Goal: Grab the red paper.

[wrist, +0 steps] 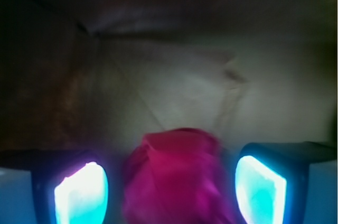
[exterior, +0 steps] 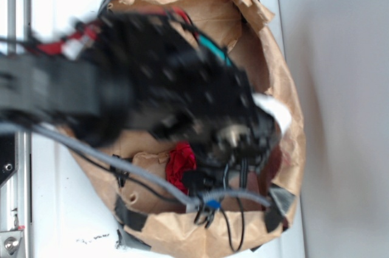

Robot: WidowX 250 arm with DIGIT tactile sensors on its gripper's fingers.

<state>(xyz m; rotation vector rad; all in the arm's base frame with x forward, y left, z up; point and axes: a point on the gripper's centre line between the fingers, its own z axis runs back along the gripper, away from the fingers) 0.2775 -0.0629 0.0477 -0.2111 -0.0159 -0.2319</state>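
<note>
The red paper [exterior: 180,165] is a crumpled wad lying inside the brown paper bag [exterior: 283,81], partly hidden under my arm in the exterior view. In the wrist view the red paper [wrist: 177,176] fills the space between my two glowing pads [wrist: 82,195], with a small gap on each side. My gripper [wrist: 171,191] is open around it, reaching down into the bag. In the exterior view the gripper [exterior: 206,176] is a blurred black mass just right of the wad.
The bag's folded rim rings the work area, held with dark tape [exterior: 129,215] at the front corners. Grey and black cables [exterior: 121,167] trail across the bag's lower part. A white surface [exterior: 61,221] lies under the bag.
</note>
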